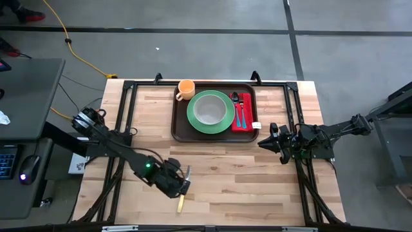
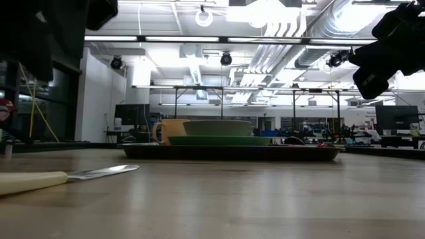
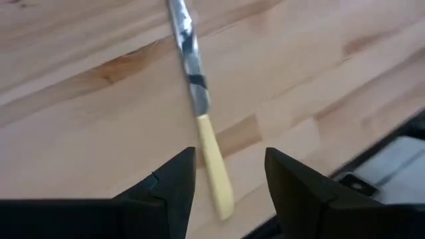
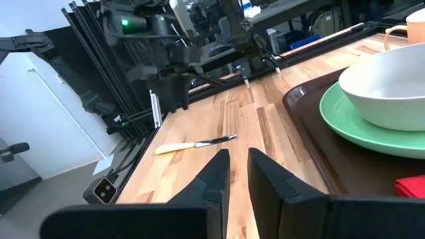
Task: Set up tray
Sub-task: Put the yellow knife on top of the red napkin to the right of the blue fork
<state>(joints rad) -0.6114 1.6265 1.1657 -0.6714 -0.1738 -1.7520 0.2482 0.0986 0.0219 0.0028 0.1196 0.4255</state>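
wood table (image 1: 225, 174): knife (image 3: 202, 113) under spread left gripper (image 3: 229, 174); right gripper (image 4: 238, 174) narrowly parted.

A: Setting?
B: Open-plan robotics lab. Exposed silver ceiling ducts (image 2: 292, 40), bright strip lights, black-framed benches (image 2: 312, 109), grey concrete floor (image 1: 212, 51) with a yellow power cable (image 1: 77, 48).
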